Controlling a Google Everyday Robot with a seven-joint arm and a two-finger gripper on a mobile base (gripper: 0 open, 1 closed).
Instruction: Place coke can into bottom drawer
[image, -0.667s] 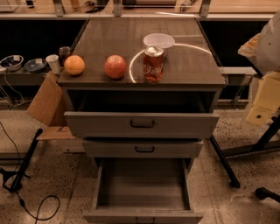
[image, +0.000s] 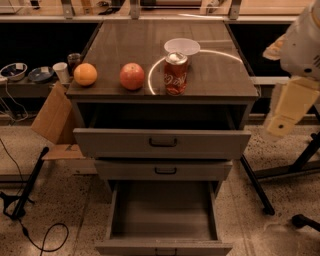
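Note:
The red coke can (image: 175, 73) stands upright on the cabinet top (image: 215, 75), near its front edge and just in front of a white bowl (image: 182, 46). The bottom drawer (image: 164, 210) is pulled far out and its dark tray holds nothing. My gripper (image: 281, 124) is at the right edge of the view, at the lower end of the cream-coloured arm. It hangs beside the cabinet at a height above the cabinet top, well right of the can and apart from it.
A red apple (image: 132, 76) and an orange (image: 85, 74) sit left of the can. The top drawer (image: 162, 142) is partly open and the middle drawer (image: 165, 170) slightly. Dark stand legs (image: 257, 185) and cables (image: 45, 240) lie on the floor, with a cardboard piece (image: 52, 120) at left.
The arm at the right has shifted slightly to the left. The can, fruit and drawers have not moved.

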